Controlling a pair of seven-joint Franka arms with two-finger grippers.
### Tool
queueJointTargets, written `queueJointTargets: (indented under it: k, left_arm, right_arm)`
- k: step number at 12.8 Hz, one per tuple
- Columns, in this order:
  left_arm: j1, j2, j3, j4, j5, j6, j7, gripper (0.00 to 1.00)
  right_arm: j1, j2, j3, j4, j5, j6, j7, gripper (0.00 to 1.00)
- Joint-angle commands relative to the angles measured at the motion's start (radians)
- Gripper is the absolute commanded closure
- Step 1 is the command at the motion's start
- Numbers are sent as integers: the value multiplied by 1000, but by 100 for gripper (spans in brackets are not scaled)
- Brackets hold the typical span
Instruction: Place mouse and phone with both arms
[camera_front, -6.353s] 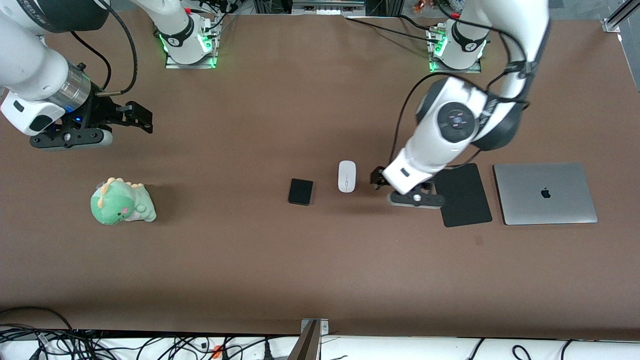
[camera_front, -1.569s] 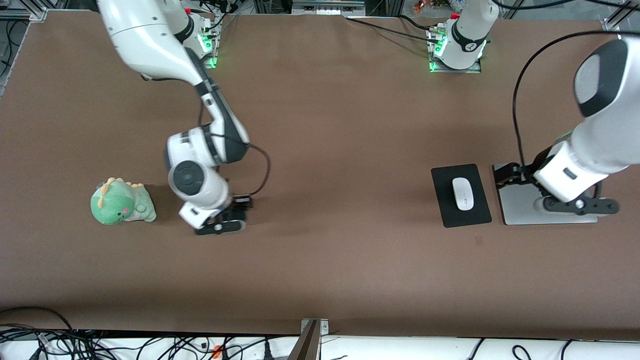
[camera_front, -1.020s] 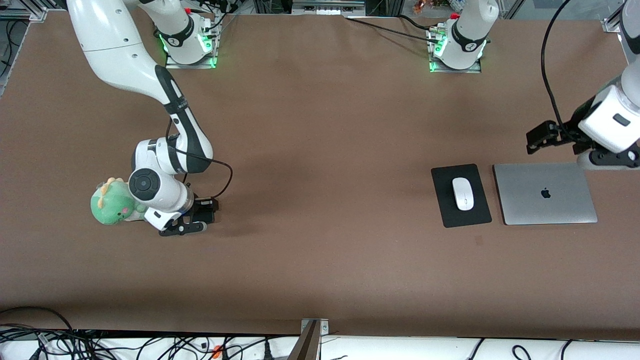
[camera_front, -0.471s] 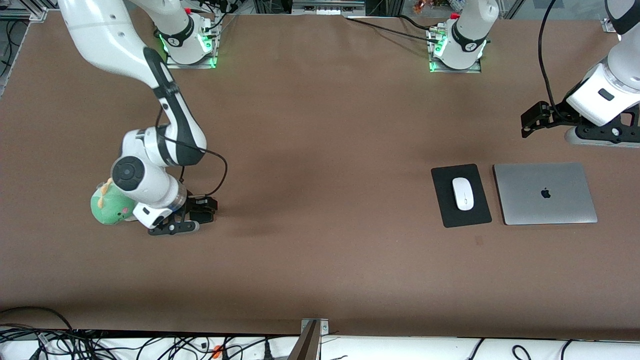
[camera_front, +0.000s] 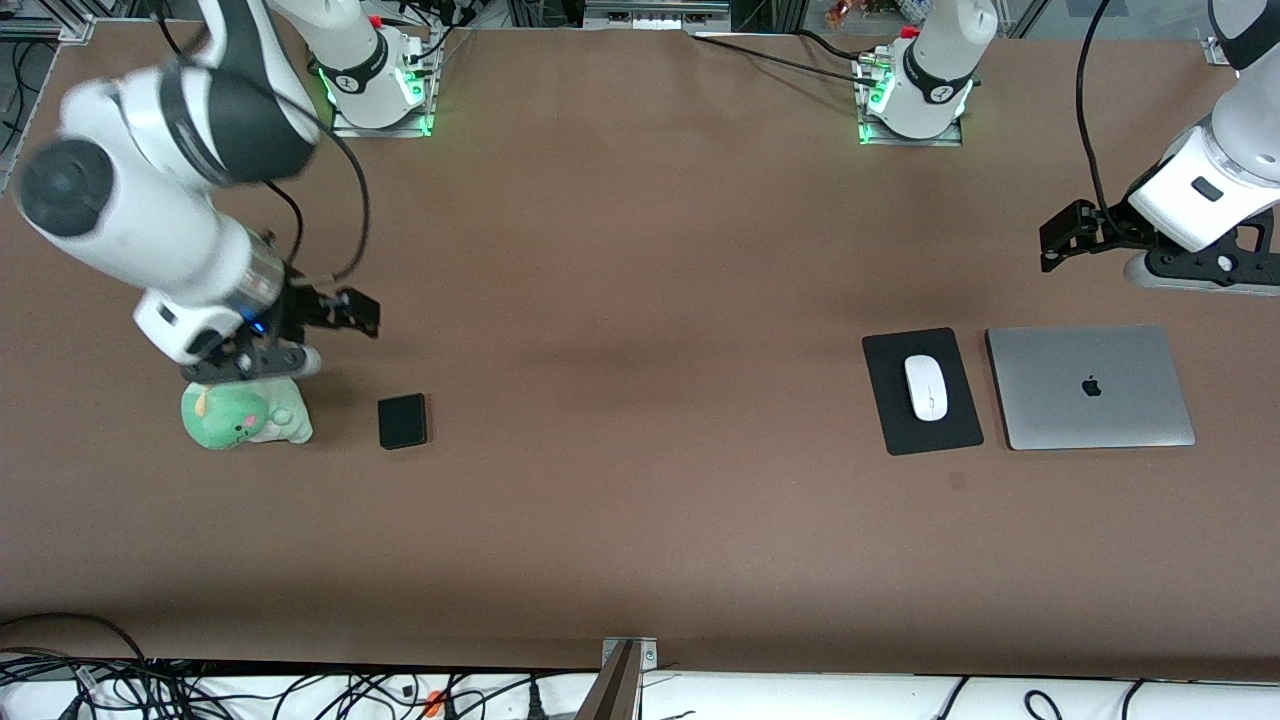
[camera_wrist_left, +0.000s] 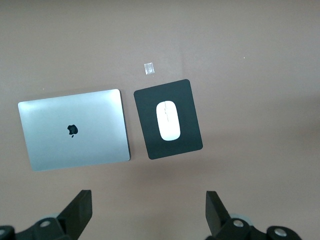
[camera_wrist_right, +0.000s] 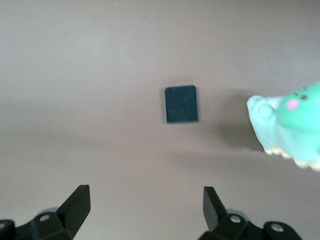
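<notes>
The mouse (camera_front: 926, 387) lies centred on the black pad (camera_front: 922, 391), long axis running toward and away from the front camera, parallel to the pad's long edges. A closed laptop (camera_front: 1090, 386) sits just beside the pad, apart from it, toward the left arm's end.

The phone (camera_front: 402, 421) lies flat on the surface (camera_front: 640, 500), long axis likewise, near the green plush toy (camera_front: 244, 417) but apart from it. Bare surface surrounds it otherwise.

The left hand (camera_wrist_left: 147, 212) hangs open and empty over bare surface. The right hand (camera_wrist_right: 145, 210) is open and empty, above the plush toy.
</notes>
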Motion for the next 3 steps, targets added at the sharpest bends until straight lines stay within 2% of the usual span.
queueJointTargets:
  k: [1, 3]
  left_arm:
    - [-8, -7, 4, 11, 1, -21, 22, 0]
    - [-8, -7, 4, 11, 1, -21, 22, 0]
  right_arm:
    - [-11, -101, 0, -32, -19, -66, 0, 0]
    - [-37, -108, 5, -15, -43, -100, -24, 0]
